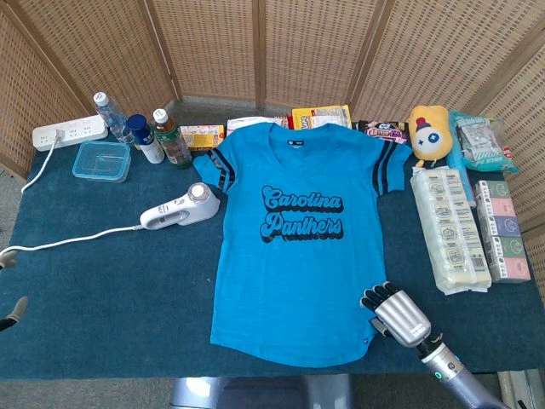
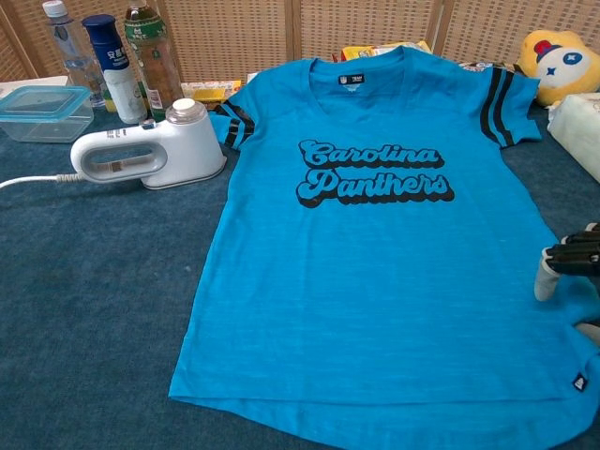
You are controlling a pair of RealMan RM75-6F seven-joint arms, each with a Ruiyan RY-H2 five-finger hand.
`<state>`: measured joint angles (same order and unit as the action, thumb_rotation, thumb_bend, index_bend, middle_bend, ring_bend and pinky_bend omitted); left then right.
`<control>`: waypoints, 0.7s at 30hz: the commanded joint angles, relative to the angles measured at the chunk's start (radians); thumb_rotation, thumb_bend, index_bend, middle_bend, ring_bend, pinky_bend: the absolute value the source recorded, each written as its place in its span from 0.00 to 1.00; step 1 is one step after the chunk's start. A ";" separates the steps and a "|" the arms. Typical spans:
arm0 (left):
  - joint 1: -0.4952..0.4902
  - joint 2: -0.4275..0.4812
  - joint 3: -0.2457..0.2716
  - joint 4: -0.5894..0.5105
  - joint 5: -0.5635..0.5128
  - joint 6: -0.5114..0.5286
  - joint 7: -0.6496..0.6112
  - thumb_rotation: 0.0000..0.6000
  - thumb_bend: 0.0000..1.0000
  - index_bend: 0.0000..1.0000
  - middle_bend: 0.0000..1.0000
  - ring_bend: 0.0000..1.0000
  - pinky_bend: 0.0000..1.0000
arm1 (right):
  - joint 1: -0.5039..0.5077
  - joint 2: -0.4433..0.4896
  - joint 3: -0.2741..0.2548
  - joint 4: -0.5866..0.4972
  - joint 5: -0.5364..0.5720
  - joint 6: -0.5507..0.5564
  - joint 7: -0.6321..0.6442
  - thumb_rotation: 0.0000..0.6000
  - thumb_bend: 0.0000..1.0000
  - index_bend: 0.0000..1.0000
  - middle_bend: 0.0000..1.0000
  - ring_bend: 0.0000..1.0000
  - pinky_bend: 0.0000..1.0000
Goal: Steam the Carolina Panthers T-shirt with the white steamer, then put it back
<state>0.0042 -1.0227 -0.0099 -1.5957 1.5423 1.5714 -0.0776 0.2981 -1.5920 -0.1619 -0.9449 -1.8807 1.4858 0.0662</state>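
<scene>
Nearest the robot, the right hand (image 1: 398,313) rests on the lower right corner of the Carolina Panthers T-shirt (image 1: 295,247), by the hem. Its fingers (image 2: 547,279) lie apart on the cloth, and the fabric under them looks slightly bunched. Whether any cloth is pinched between them, I cannot tell. At the left edge of the head view only two pale fingertips of the left hand (image 1: 12,313) show, standing apart; the hand is open, but whether it is clear of the table cannot be read.

The shirt lies flat, front up, in the middle of the blue table (image 1: 102,290), lettering facing the robot and collar at the far side. Just beside its left sleeve lies the white steamer (image 1: 180,209) on its side, untouched, its cord (image 1: 68,241) trailing toward the near left edge. A power strip (image 1: 70,133) sits at the far left corner.

Beyond the steamer stand a clear lidded box (image 1: 101,161) and three bottles (image 1: 140,132). Snack packets line the far edge, a yellow plush toy (image 1: 427,132) sits at the far right, and wrapped packs lie along the right side.

By my reading, steaming has not begun; the right hand seems to be pinning or smoothing the hem. The next move likely calls for the left hand to reach in and grasp the steamer's handle without snagging the cord.
</scene>
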 commanded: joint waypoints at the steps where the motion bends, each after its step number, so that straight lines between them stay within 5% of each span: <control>1: 0.000 -0.001 0.000 0.003 0.000 0.000 -0.003 0.76 0.34 0.13 0.28 0.21 0.25 | 0.000 0.001 -0.002 -0.002 0.002 -0.001 0.001 1.00 0.40 0.43 0.43 0.40 0.39; 21: -0.004 -0.001 -0.003 0.000 0.004 -0.002 -0.017 0.76 0.34 0.13 0.28 0.21 0.25 | -0.011 0.008 -0.018 0.008 0.012 0.006 0.022 1.00 0.51 0.47 0.45 0.43 0.48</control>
<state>0.0003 -1.0248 -0.0122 -1.5951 1.5464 1.5696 -0.0949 0.2871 -1.5837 -0.1794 -0.9373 -1.8692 1.4919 0.0877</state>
